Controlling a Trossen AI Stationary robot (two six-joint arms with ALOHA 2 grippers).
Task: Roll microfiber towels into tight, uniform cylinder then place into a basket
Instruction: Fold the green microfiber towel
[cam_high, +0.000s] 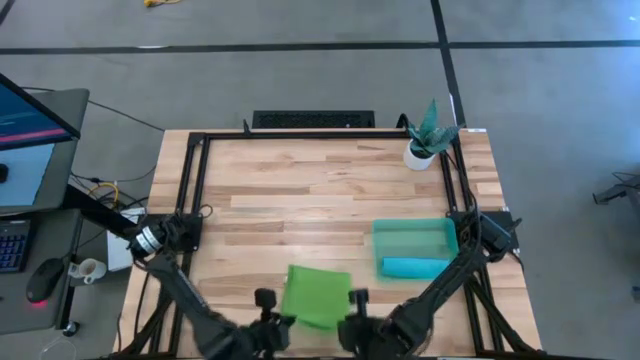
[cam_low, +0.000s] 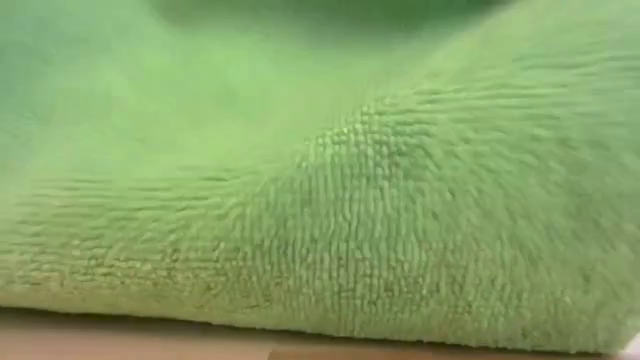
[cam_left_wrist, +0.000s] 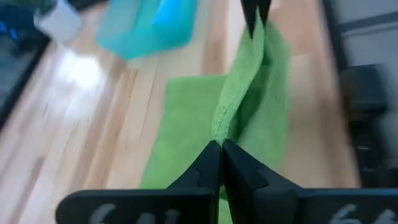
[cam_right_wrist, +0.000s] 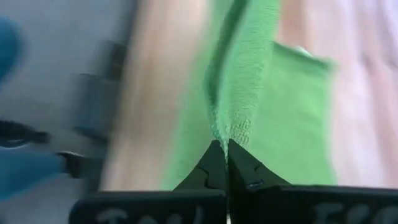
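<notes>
Both pincers, left (cam_left_wrist: 221, 144) and right (cam_right_wrist: 227, 144), are clamped shut on one edge of the lime green towel (cam_high: 316, 294) at the wooden table's (cam_high: 300, 190) near edge, lifting that edge. Grey floor (cam_high: 300, 70) surrounds the table. Blue towel (cam_high: 415, 267) lies in the teal basket (cam_high: 412, 232), beside a potted plant (cam_high: 428, 135).

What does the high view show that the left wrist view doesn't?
High view only: the potted plant and both arms.
Both views: the left gripper shut on the green towel edge, the right gripper pinching the far end, the edge lifted between them.
Both: green towel, basket, wooden table.
</notes>
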